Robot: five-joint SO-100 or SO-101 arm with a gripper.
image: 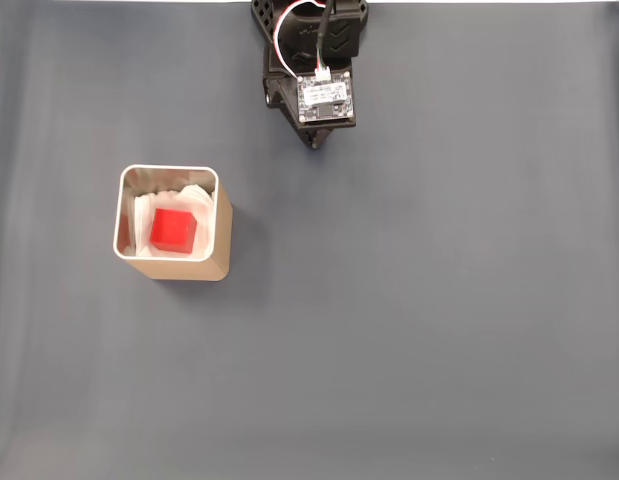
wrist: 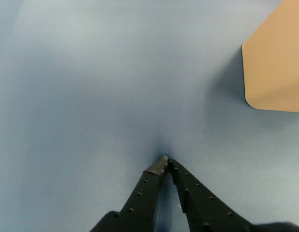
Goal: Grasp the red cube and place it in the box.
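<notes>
The red cube (image: 173, 230) lies inside the box (image: 221, 235), on its white lining, left of centre in the fixed view. The box is tan with a pale metallic rim. My gripper (image: 314, 142) is at the top centre, not far from the box. In the wrist view the two black fingers meet at their tips, so the gripper (wrist: 166, 160) is shut with nothing between them, just above the blue-grey mat. The box's tan wall (wrist: 277, 63) shows at that view's right edge.
A blue-grey mat (image: 409, 300) covers the whole table. My gripper with a small circuit board (image: 324, 97) and wires sits at the top centre.
</notes>
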